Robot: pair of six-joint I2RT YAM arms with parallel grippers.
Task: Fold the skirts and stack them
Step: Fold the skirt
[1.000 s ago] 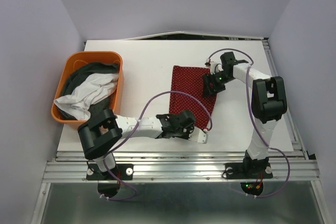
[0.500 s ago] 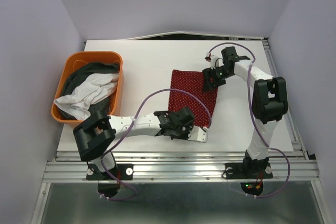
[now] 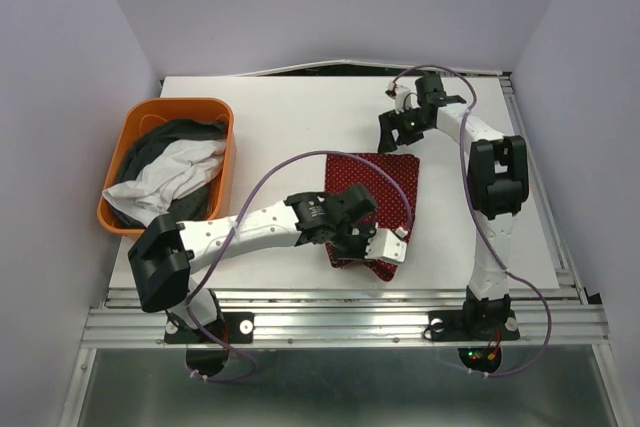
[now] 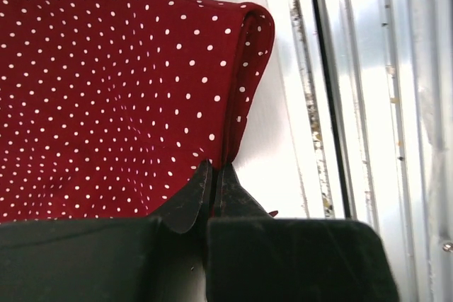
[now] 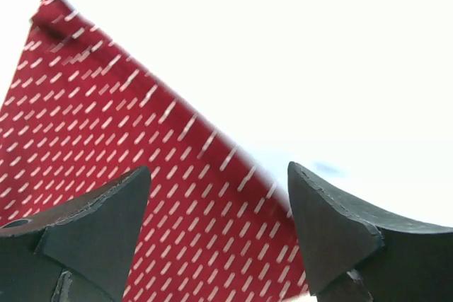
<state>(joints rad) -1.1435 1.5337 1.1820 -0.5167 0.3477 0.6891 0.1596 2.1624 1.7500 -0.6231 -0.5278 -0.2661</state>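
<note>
At the near edge a metal rail [image 3: 330,322] carries both arm bases. Just beyond it lies the white table [image 3: 280,117]. The left gripper [image 4: 216,171] is raised near the front of the table, its fingers pinched tight on a folded edge of the red skirt [image 3: 385,182]. This skirt lies partly on the table, right of centre. Past its far edge the right gripper [image 5: 216,175] hovers with fingers spread wide, holding nothing. At the table's left side stands an orange basket [image 3: 180,104], in which the white skirt [image 3: 170,172] lies on the dark grey skirt [image 3: 165,135]. Pale, bare walls [image 3: 330,7] enclose the table on three sides.
</note>
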